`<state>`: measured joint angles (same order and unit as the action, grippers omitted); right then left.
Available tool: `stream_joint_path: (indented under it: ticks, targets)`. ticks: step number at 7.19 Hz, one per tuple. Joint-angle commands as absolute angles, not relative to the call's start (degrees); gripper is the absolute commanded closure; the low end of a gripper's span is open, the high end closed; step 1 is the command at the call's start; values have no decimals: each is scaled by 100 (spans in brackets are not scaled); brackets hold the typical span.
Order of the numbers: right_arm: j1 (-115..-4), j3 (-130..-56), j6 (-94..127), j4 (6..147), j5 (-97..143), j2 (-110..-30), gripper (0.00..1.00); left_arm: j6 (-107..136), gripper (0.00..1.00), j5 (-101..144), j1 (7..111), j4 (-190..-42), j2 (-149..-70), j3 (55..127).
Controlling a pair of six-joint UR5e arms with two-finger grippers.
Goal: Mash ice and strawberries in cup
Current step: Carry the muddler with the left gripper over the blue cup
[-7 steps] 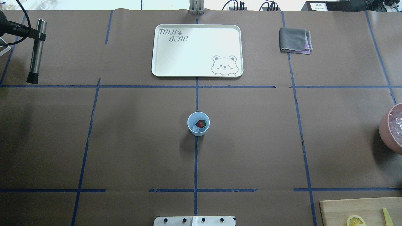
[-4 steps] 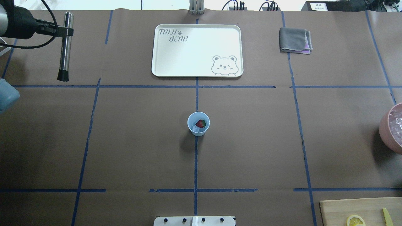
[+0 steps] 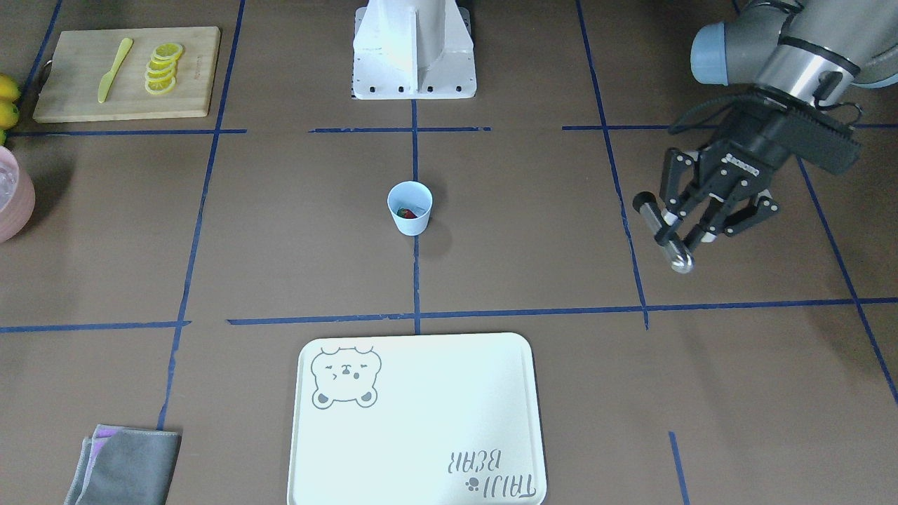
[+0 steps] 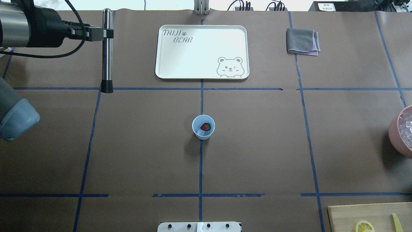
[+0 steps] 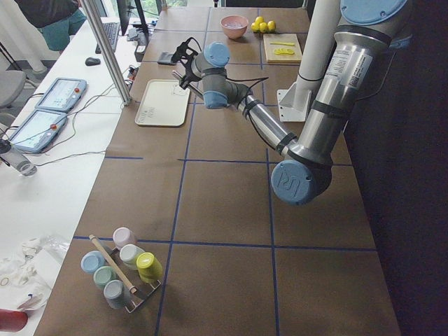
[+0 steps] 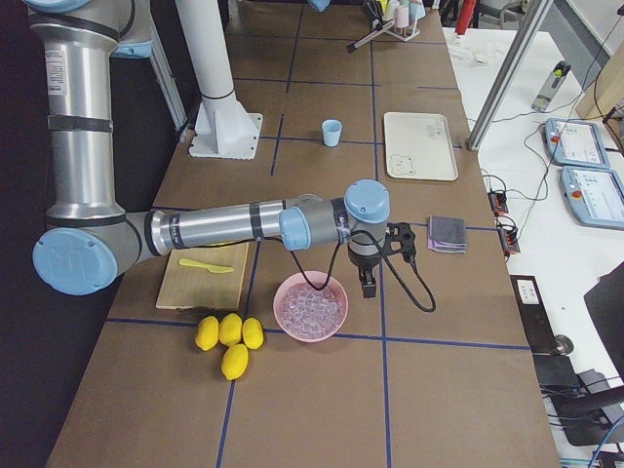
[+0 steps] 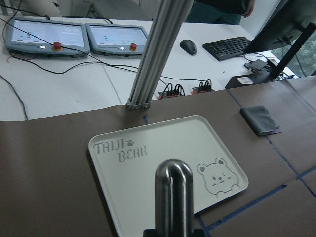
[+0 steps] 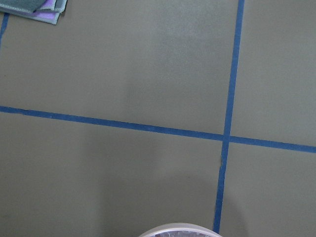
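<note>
**over the desk's left side, muddler gripped and cup not yet reached**

nearest the robot, at the desk's right corner, a wooden cutting board carries a lemon slice. neither is part of this job. at the middle of the desk the cup stands upright on the tape cross, with the strawberry and the ice lying together at its bottom, both whole. out to the right sits a pink bowl. the right tool hangs just beside it, seen only from the side, so i cannot tell whether it is parted or closed.

farther back on the left, the left tool is clamped on the steel shaft of a muddler, whose black tip points back toward the robot. it is well apart from the cup. beyond are the bear tray and a folded cloth.

the step in hand looks like carrying the muddler over. next it likely needs swinging in above the cup, tipping black end down, then pressing straight so the light cup does not topple.
</note>
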<state>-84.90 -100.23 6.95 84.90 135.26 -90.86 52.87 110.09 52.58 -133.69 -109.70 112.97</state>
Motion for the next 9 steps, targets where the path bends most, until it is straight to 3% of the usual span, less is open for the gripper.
stream_joint_path:
  ticks: [1,9]
  targets:
    - [-8490,-10020,703,8490,13526,-9079,0,5607,100,9605,4172,-13534,-11004,11785]
    - [-8490,-10002,694,8490,13500,-9070,0,4451,100,5671,1918,-14212,-11189,11672]
